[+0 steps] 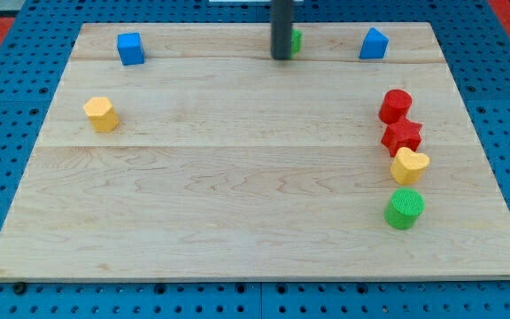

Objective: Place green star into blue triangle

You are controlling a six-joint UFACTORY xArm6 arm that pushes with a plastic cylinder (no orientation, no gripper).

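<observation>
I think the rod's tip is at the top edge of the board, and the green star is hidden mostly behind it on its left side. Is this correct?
Not quite. In the camera view, my tip is at the board's top edge, but the green star peeks out on the rod's right side, not its left.

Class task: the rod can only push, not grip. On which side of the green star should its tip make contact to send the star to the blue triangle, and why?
Push on the star's side facing the view's left. The green star sits mostly hidden just right of my tip at the view's top, and the blue triangle lies further right at about the same height, so a rightward push along the top edge should carry it there. Its hidden points may make it rotate.
</observation>
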